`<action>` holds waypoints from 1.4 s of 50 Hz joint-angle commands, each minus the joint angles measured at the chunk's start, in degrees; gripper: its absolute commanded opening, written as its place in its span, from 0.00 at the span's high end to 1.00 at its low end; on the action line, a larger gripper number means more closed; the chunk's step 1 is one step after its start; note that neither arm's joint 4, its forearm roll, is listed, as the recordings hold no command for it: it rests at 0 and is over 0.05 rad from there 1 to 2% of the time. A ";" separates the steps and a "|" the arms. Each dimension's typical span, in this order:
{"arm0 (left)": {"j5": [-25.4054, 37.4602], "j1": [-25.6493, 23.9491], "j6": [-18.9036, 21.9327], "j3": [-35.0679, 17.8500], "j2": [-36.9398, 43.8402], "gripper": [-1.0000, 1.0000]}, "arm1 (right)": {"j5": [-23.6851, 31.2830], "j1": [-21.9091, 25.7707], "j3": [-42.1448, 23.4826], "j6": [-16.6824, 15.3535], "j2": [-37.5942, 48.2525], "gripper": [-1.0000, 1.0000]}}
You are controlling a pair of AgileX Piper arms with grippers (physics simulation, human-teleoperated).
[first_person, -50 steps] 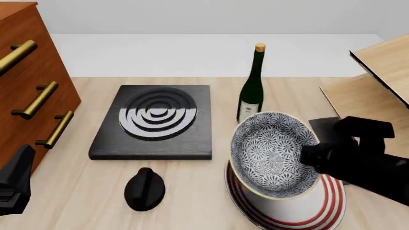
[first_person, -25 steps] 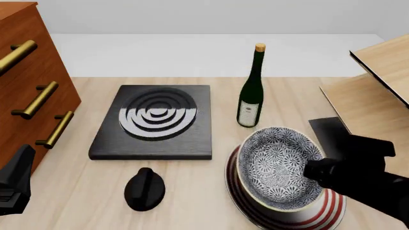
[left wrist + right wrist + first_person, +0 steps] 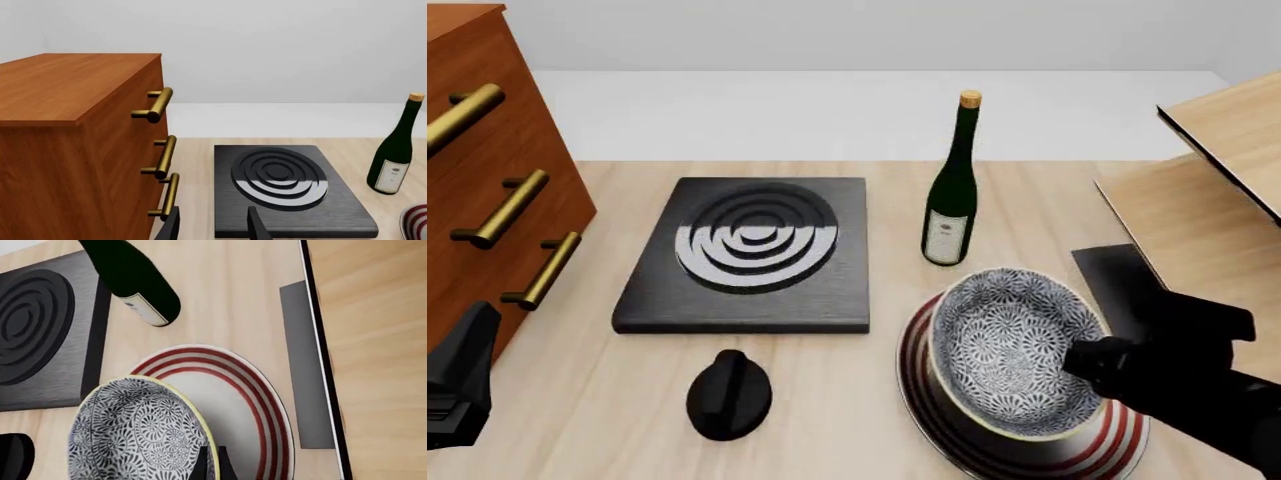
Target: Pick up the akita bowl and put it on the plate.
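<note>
Right gripper point(image 3: 1090, 357), front view: black, clamped on the rim of the akita bowl point(image 3: 1008, 350), a deep round bowl with dense blue-grey floral pattern and pale yellow rim. Bowl sits low over the large flat white plate with red concentric rings point(image 3: 1121, 425), tilted; cannot tell if its base touches. Just beyond the gripper stands a dark green glass wine bottle point(image 3: 950, 190); further to its left, a matte black square stove with grey rings point(image 3: 753, 250) and a black knob-like object point(image 3: 729, 394).

Left wrist view: left gripper point(image 3: 213, 225) fingers apart, holding nothing, a brown wooden drawer chest with brass handles point(image 3: 80, 150) beside it.

Right wrist view: fingers point(image 3: 198, 465) pinch the bowl rim; plate underneath.

Risk, as judged: releasing while tilted and off-centre could let the smooth glazed bowl rock or slide across the plate.
</note>
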 commanded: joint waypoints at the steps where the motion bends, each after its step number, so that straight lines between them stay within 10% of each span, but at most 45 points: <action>1: 0.00 0.00 0.00 0.00 0.00 0.00 | 0.87 -0.87 0.04 -0.66 -0.54 1.00; 2: 0.00 0.00 0.00 0.00 0.00 0.00 | 1.17 -0.96 -0.15 -0.89 -0.76 1.00; 3: 0.00 0.00 0.00 0.00 0.00 0.00 | 1.57 -1.07 -0.37 -0.85 -1.23 0.00; 36: 0.00 0.00 0.00 0.00 0.00 0.00 | 19.12 -2.29 -6.78 -4.80 -19.07 0.00; 52: 0.00 0.00 0.00 0.00 0.00 0.00 | 19.14 -4.72 -4.75 -8.53 -26.52 0.00; 55: 0.00 0.00 0.00 0.00 0.00 0.00 | 17.25 -6.30 -3.38 -13.05 -25.21 0.00; 70: 0.00 0.00 0.00 0.00 0.00 0.00 | 13.90 -7.60 3.70 -12.72 -31.10 0.00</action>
